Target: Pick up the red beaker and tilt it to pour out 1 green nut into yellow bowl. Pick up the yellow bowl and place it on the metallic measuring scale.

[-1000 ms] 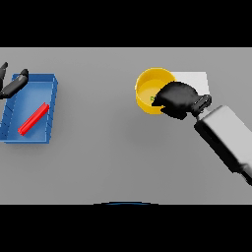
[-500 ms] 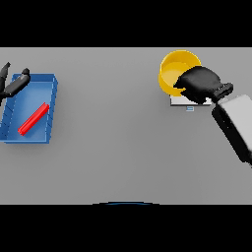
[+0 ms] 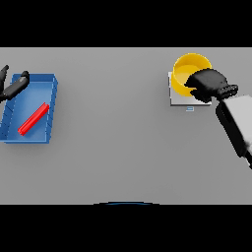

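Yellow bowl (image 3: 189, 69) sits at the upper right of the frame, over the metallic measuring scale (image 3: 178, 98), whose pale plate shows at the bowl's left and lower sides. Whether the bowl rests fully on the plate cannot be told. The grey table (image 3: 118, 147) spans the frame. At the left stands a blue tray (image 3: 51, 106) holding a red beaker (image 3: 33, 118), lying flat, long axis running lower left to upper right. The right hand (image 3: 210, 84) grips the bowl's near rim, fingers curled over it. The bowl appears rigid, light and round, opening upward; the rim is the natural hold. The left hand (image 3: 14, 86) rests at the tray's upper left corner, fingers relaxed.
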You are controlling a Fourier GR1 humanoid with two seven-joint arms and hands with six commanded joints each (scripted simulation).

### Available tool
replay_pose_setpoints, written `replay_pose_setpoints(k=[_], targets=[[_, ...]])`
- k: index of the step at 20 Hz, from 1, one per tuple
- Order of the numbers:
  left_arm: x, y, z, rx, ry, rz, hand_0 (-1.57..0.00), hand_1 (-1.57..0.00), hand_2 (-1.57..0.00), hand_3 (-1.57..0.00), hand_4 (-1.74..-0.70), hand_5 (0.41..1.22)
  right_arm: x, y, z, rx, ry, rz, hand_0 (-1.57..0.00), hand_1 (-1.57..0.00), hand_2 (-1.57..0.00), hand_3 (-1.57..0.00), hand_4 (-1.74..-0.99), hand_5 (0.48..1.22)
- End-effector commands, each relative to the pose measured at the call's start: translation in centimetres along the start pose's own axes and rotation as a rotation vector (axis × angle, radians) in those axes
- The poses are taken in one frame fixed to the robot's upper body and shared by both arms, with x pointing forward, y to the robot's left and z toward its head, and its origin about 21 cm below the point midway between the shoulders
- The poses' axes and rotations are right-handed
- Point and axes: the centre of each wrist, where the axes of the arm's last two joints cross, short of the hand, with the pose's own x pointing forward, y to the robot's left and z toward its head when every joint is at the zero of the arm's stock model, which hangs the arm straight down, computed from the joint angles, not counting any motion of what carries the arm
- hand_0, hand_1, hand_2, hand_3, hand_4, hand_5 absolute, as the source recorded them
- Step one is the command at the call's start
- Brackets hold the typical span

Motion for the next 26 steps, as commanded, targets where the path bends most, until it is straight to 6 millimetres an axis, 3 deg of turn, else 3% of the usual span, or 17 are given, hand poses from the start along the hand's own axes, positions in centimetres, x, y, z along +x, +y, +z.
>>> replay_pose_setpoints(k=[1, 5, 7, 9, 10, 11, 13, 16, 20, 26], targets=[[-0.3, 0.3, -0.2, 0.008, 0.007, 0.002, 0.0, 0.0, 0.0, 0.0, -0.73, 0.71, -0.3, -0.2, 0.0, 0.004, 0.003, -0.018, -1.57, -1.57, -1.43, -1.33, -1.741, 1.221], [0.0, 0.0, -0.1, -0.002, -0.001, 0.002, 0.0, 0.0, 0.0, 0.0, -0.73, 0.713, -0.8, 0.6, -0.4, 0.032, 0.016, -0.062, -1.53, -1.57, -1.38, -1.44, -1.741, 1.221], [-0.1, 0.1, -0.1, 0.0, 0.009, -0.003, 0.0, 0.0, 0.0, 0.0, -0.73, 0.712, -1.1, 0.8, -0.4, 0.042, 0.021, -0.071, -1.42, -1.57, -1.36, -1.49, -1.741, 1.221], [0.0, 0.2, -0.2, 0.005, 0.015, -0.005, 0.0, 0.0, 0.0, 0.0, -0.73, 0.715, -1.1, 0.7, -0.5, 0.057, 0.02, -0.076, -1.4, -1.57, -1.39, -1.36, -1.741, 1.221], [-0.2, 0.1, -0.2, 0.0, 0.018, -0.002, 0.0, 0.0, 0.0, 0.0, -0.73, 0.717, -1.1, 0.7, -0.5, 0.062, 0.021, -0.084, -1.33, -1.46, -1.42, -1.2, -1.741, 1.221], [-0.2, -0.3, -0.3, -0.005, 0.019, -0.002, 0.0, 0.0, 0.0, 0.0, -0.73, 0.72, -1.3, 0.6, -0.4, 0.061, 0.005, -0.092, -1.13, -1.32, -1.33, -1.06, -1.701, 1.221], [-0.2, -0.3, -0.5, -0.011, 0.009, 0.005, 0.0, 0.0, 0.0, 0.0, -0.73, 0.728, -1.5, 0.8, -0.4, 0.075, 0.023, -0.117, -0.72, -0.98, -1.04, -0.83, -1.619, 1.072], [0.0, -0.2, -0.6, -0.011, 0.008, 0.006, 0.0, 0.0, 0.0, 0.0, -0.73, 0.717, -1.4, 0.8, -0.6, 0.098, 0.04, -0.108, -0.37, -0.58, -0.69, -0.61, -1.539, 0.933], [0.3, 0.0, -0.9, -0.004, 0.009, 0.006, 0.0, 0.0, 0.0, 0.0, -0.72, 0.703, -1.5, 0.6, -0.6, 0.099, 0.02, -0.065, -0.15, -0.24, -0.37, -0.45, -1.469, 0.842], [0.0, 0.0, -0.4, -0.004, 0.002, 0.009, 0.0, 0.0, 0.0, 0.0, -0.72, 0.693, -1.9, 0.6, -0.4, 0.138, 0.048, -0.083, -0.04, -0.06, -0.1, -0.27, -1.41, 0.759]])
